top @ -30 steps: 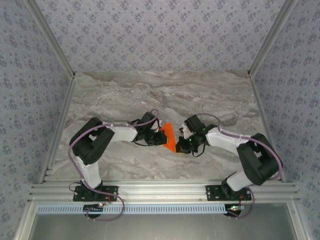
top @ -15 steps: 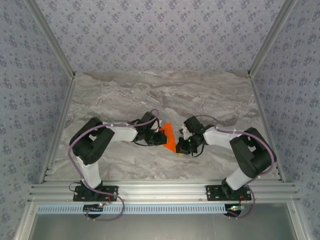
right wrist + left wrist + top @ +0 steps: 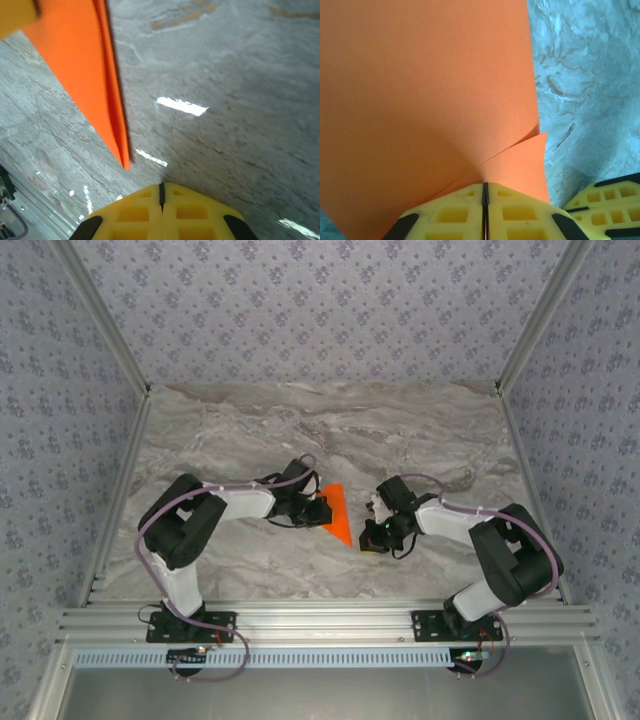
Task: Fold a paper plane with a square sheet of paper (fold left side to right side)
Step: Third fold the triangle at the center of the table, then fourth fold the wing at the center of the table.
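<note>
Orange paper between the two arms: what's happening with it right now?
The orange paper, already folded into a narrow pointed shape, is between the two arms near the middle of the marble table. The left gripper has its fingers nearly closed and pressing down on top of it, with no paper between them. The right gripper is shut with nothing in it, beside the paper's near tip and not touching it.

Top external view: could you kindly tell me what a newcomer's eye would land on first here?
The bright orange paper, folded to a narrow point, stands out at the middle of the grey marbled table. The left hand presses down on top of it with jaws nearly shut, while the right hand, fully shut, sits just right of the paper's near tip without touching it.
</note>
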`<state>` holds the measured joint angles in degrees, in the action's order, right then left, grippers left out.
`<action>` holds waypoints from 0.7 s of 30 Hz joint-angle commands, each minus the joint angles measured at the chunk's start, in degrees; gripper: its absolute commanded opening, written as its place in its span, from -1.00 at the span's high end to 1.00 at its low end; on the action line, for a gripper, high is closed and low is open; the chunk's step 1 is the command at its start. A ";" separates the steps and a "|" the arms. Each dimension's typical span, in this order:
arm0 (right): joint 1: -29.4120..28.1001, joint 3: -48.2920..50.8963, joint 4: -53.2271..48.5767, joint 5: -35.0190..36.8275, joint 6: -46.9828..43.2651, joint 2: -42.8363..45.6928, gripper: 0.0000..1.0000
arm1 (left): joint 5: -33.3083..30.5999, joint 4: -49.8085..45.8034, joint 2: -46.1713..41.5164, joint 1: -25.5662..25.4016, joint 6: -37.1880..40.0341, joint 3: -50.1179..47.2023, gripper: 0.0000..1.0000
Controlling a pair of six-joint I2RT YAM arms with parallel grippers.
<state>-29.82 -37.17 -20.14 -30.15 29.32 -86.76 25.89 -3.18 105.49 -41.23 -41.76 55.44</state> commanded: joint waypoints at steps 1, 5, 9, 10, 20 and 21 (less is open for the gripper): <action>0.73 0.02 -6.38 2.16 -2.74 0.86 1.00 | -2.29 -5.96 -5.38 0.79 2.44 3.79 0.70; 0.75 -1.30 -4.50 0.08 -3.33 1.74 1.00 | -2.50 -8.02 -11.09 2.84 2.74 3.77 0.48; 0.73 -3.33 -4.85 -0.35 -4.90 3.58 0.81 | -4.29 -9.99 -18.48 5.87 2.81 0.73 0.16; 0.82 -3.77 -4.92 -0.41 -5.13 4.19 0.76 | -5.03 -10.71 -20.70 6.71 2.87 -0.45 0.07; 4.74 -8.20 -7.91 1.74 -9.94 12.09 -0.08 | -4.58 -0.43 -33.26 12.50 -6.20 -19.05 -0.32; 5.34 -8.34 -7.06 1.16 -10.54 11.66 -0.12 | -3.13 2.72 -32.49 12.45 -7.86 -20.61 -0.32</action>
<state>-26.00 -44.16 -25.58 -29.26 21.32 -75.37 20.16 -7.22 72.07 -28.82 -44.69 37.56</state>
